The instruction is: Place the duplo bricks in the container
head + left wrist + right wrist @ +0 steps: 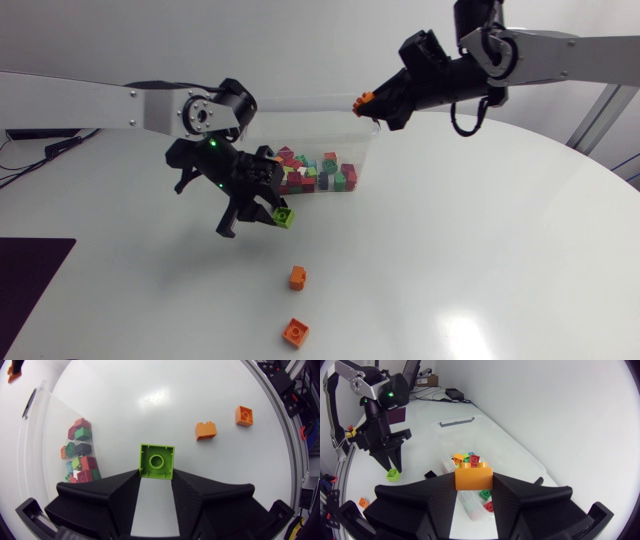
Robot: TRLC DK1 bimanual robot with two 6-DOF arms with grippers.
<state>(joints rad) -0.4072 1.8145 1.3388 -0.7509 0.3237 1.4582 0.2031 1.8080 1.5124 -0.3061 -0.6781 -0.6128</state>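
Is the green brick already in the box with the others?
No, the green brick is held by the left gripper over the table, outside the container where the other bricks lie.

A round white bench (480, 230) bears a clear plastic container (330, 128) beside the left end effector (156, 477). Ahead of it, slightly apart, lie an oblong orange plastic brick (205, 430) and a square orange plastic brick (244, 415).
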